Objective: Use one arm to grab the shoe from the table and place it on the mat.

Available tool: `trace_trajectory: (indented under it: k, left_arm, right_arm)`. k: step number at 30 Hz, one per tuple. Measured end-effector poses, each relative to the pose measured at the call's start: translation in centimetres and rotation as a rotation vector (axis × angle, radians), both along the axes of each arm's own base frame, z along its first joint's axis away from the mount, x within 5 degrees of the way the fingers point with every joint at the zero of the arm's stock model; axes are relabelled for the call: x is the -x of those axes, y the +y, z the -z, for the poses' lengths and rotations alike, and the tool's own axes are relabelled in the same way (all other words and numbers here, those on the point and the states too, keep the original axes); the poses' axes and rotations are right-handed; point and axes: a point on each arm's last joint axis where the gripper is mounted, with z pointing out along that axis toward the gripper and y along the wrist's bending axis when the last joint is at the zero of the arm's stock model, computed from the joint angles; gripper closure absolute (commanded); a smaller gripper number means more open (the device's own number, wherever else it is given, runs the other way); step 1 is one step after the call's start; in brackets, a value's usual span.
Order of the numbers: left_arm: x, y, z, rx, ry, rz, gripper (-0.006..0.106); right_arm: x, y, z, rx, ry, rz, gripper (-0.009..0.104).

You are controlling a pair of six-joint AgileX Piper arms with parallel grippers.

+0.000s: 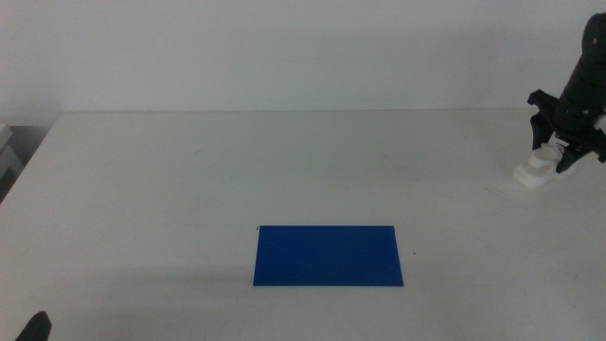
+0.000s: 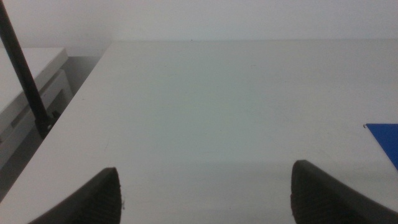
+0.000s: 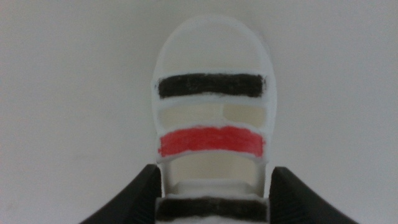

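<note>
the white table (image 1: 189, 189) fills most of the middle view, with a pale wall behind it and a grey-white cabinet edge (image 2: 25, 81) off its left side. the dark blue mat (image 1: 328, 255) lies flat near the front centre, bare. the right arm (image 1: 585, 85) comes in at the far right, partly cut off by the frame. its right gripper (image 3: 214, 186) stands over the shoe (image 3: 211, 93), jaws spread to either side of the heel end; whether they touch the sole is hard to tell. the shoe sits on the table well apart from the mat, partly hidden in the middle view. the left gripper (image 2: 205, 193) waits at the near left corner, jaws wide apart, holding nothing.
</note>
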Motion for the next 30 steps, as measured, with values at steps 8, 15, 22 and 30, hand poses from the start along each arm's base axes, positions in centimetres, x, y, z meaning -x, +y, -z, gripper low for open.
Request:
trace_trajectory:
  k: [8,15,22,30]
  left_arm:
    - [0.0,0.0,0.0,0.0,0.0,0.0,0.007]
    - [0.0,0.0,0.0,0.0,0.0,0.0,0.007]
    - [0.0,0.0,0.0,0.0,0.0,0.0,0.007]
    - [0.0,0.0,0.0,0.0,0.0,0.0,0.007]
  right_arm:
    - [1.3,3.8,-4.9,0.02,-0.077,-0.052,0.099]
    - [4.8,7.1,-7.5,0.028,-0.055,-0.092,0.099]
    - [7.3,12.0,-9.2,0.01,-0.066,-0.137,0.099]
    - [10.1,21.6,-9.2,-0.047,-0.062,-0.173,0.099]
